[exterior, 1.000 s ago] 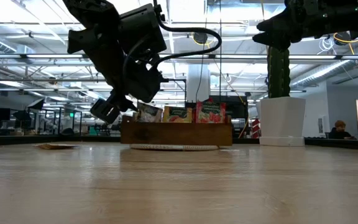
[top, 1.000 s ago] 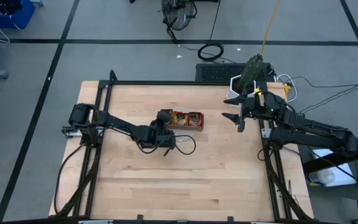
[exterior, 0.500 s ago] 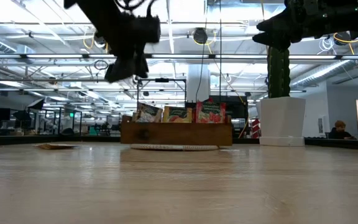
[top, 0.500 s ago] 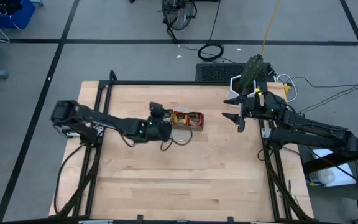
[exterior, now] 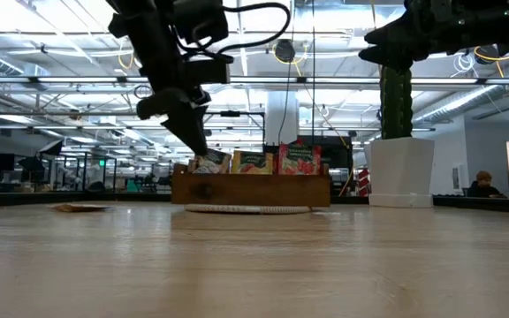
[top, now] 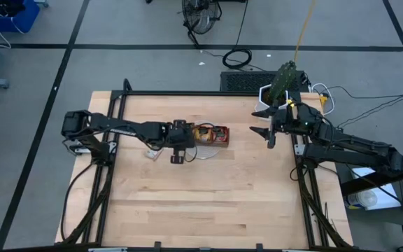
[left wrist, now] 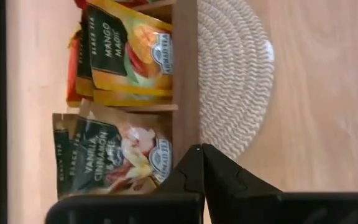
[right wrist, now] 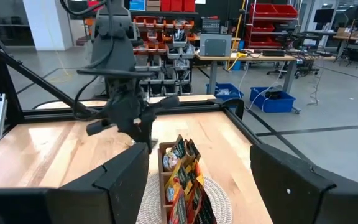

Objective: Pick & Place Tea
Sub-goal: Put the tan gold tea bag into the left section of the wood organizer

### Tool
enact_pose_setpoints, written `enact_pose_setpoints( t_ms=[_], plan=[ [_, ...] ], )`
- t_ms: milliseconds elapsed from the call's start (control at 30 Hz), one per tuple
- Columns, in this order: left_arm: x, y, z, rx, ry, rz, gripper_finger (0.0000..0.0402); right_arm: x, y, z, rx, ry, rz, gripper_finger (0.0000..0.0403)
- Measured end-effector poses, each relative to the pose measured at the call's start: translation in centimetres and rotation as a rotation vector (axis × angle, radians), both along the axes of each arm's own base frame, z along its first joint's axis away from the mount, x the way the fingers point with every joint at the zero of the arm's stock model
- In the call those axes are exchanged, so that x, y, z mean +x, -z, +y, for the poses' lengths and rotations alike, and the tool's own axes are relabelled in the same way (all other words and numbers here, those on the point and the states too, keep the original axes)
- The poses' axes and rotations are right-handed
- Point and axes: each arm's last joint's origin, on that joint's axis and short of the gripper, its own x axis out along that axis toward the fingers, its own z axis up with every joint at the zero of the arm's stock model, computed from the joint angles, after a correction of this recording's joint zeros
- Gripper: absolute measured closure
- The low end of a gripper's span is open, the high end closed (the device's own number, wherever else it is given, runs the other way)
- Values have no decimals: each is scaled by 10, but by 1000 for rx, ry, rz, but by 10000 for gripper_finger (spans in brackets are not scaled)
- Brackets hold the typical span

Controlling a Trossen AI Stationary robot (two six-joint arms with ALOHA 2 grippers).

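A brown wooden tray (top: pixel 210 134) stands on a round woven mat (left wrist: pixel 235 74) mid-table. Tea sachets stand upright in its compartments: beige vanilla ones (left wrist: pixel 114 155) at the left end, orange-yellow mango ones (left wrist: pixel 129 56) in the middle, red ones (exterior: pixel 299 161) beyond. My left gripper (left wrist: pixel 201 163) is shut with nothing between its fingers. It points slanting down over the tray's near wall, beside the beige sachets (exterior: pixel 208 161); I cannot tell whether it touches them. My right gripper (top: pixel 264 130) is open and level, high at the table's far right.
One flat pale sachet (top: pixel 150 153) lies on the table left of the tray (exterior: pixel 78 208). A cactus in a white pot (exterior: pixel 400 168) stands at the far right corner. Bare wooden table lies in front of the tray.
My left gripper has shut on nothing. It has moved level from beside the tray's left end and rolled about its wrist. It now points slanting down over the left compartment. The tray and sachets have stayed put.
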Motion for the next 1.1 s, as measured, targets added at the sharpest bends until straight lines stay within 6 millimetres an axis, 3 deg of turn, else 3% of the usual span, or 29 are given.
enact_pose_setpoints(
  t_ms=[133,533,733,967,1100],
  plan=[
    [1,0,6,15,-11,-11,400,1,0,0,0,0,2,142],
    [10,33,30,15,-72,75,401,1,0,0,5,0,2,142],
    [11,38,30,19,-111,90,401,1,0,0,2,0,3,142],
    [12,38,22,194,-166,99,401,1,0,0,-4,0,4,142],
    [12,38,20,154,-182,79,400,1,0,0,-4,0,4,142]
  ],
)
